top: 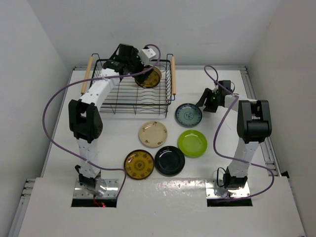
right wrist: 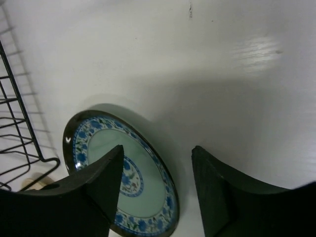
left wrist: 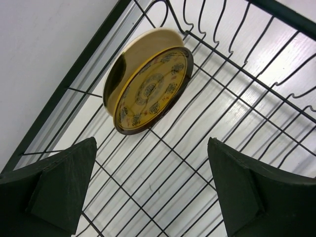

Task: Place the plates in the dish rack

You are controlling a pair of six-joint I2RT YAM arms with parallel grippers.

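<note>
The counter (top: 118, 131) is a plain white board with a faint sheen, boxed in by bare white walls (top: 148, 29) on three sides. Purple cables (top: 49, 113) loop over it from both arms.

The dish rack (top: 118, 96), black wire with a light wooden handle (top: 87, 74) at each end, sits toward the far left of the counter. Inside it, in the far right corner, a mustard-brown patterned plate (left wrist: 150, 89) and a cream one behind it stand on edge and lean. We see the left tool (left wrist: 152, 163) above the rack's slotted bottom, just on the near side of those plates. Its fingers are spread wide with only wire between them, released and apart from the plates.

The other five plates lie flat on the counter on the near side of the rack:
- The teal-grey plate with a blue floral rim (top: 188, 114) lies just off the rack's near right corner.
- The second cream plate (top: 153, 134) lies just in front of the rack.
- The lime green plate (top: 192, 142) lies to the right of the cream one.
- The glossy black plate (top: 169, 160) and the second mustard-brown plate (top: 138, 164) lie side by side, farthest from the rack.

The right tool (right wrist: 157, 163) hangs over the teal-grey plate's edge on the side away from the rack. Its fingers are parted and grasp nothing. We cannot tell whether a fingertip touches the plate.
</note>
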